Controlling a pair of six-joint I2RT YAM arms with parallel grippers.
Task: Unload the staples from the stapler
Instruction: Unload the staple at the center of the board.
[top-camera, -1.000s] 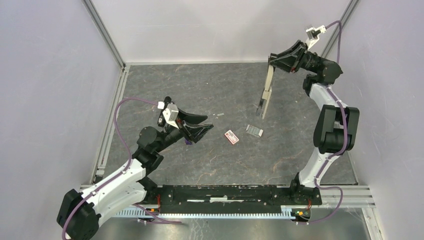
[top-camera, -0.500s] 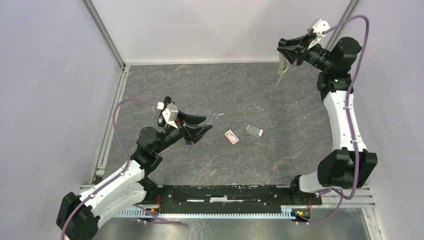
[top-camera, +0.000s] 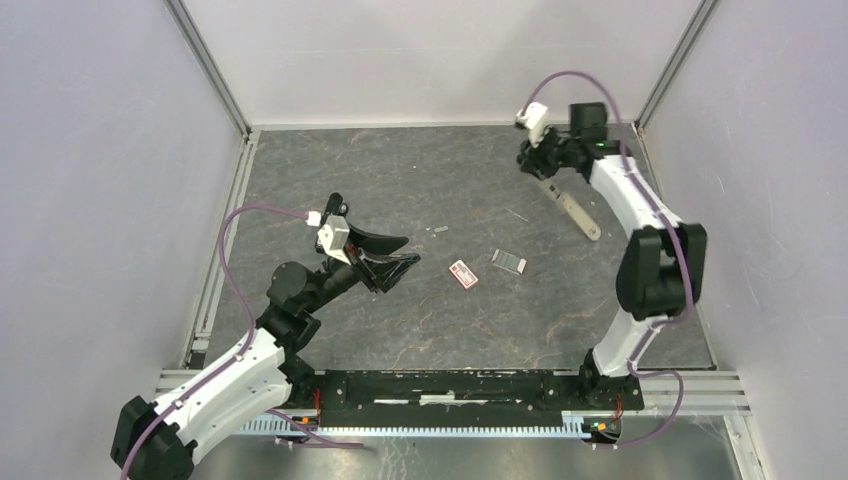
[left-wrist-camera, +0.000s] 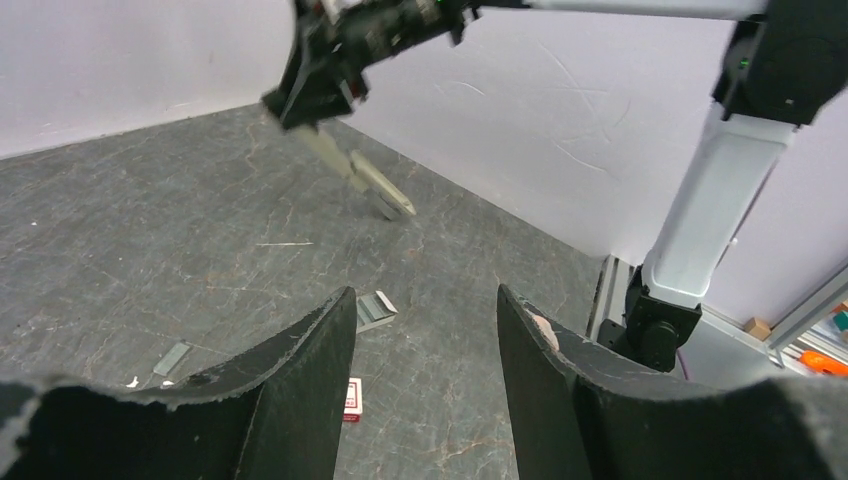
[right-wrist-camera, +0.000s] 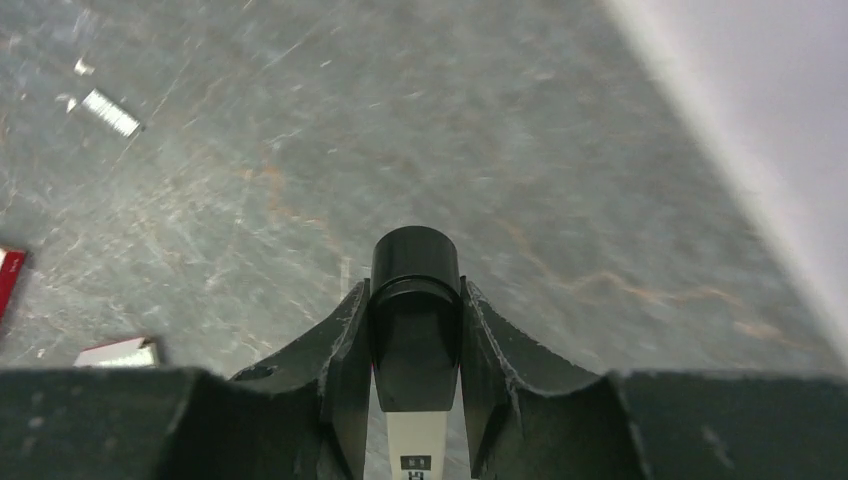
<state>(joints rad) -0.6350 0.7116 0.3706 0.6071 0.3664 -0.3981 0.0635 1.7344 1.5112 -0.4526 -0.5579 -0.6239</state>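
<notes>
Right gripper (top-camera: 545, 172) is clamping one end of the stapler (top-camera: 578, 212) at the far right of the table (top-camera: 400, 330) in the overhead view, the pale rail slanting down to the surface; the staples (top-camera: 508, 262) are lying loose mid-table, well apart from the stapler and just beside a red-and-white box (top-camera: 462, 273), so the unloading is looking largely done, with only the stapler to be set down; whether any staples are remaining inside cannot be told. Left gripper (top-camera: 412, 250) is hovering over the table to the left of the box, its fingers standing apart and carrying nothing.

From the left wrist, the left gripper (left-wrist-camera: 425, 300) is showing a clear gap between its two fingers, touching nothing; beyond it the staples (left-wrist-camera: 375, 310) are lying flat, and farther off the right gripper (left-wrist-camera: 315, 85) is holding the stapler (left-wrist-camera: 370, 180) at a slant.

From the right wrist, the right gripper (right-wrist-camera: 415, 300) is pinching both sides of the black end of the stapler (right-wrist-camera: 415, 260).
</notes>
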